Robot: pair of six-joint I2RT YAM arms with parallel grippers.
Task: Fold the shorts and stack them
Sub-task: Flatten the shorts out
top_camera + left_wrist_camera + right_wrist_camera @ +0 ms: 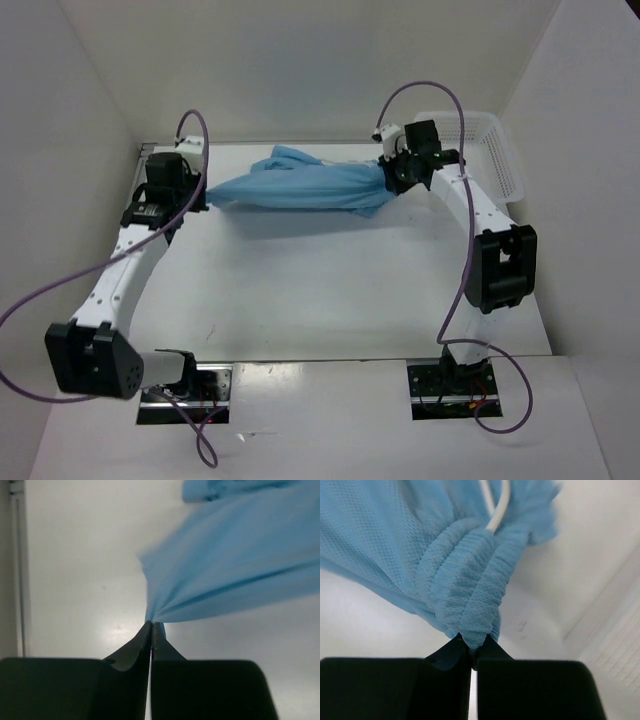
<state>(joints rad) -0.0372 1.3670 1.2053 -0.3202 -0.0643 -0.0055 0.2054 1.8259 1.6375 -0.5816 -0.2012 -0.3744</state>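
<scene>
Stretching side to side over the far part of the white surface (330, 290), the shorts (300, 185) span between both claws, long axis left-right, waistband end to the right. Fabric: sky-blue, fine mesh weave, soft folds. The waistband is gathered and ribbed, with a thin white drawstring (497, 505) showing. Left claw (151, 625): closed, pinching a thin fabric edge. Right claw (474, 647): closed on the bunched waistband. White mesh basket (495, 150) lies near the right claw.

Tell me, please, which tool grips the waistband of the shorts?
The right tool, pinching the gathered waistband below the white drawstring; the left tool holds plain fabric.
</scene>
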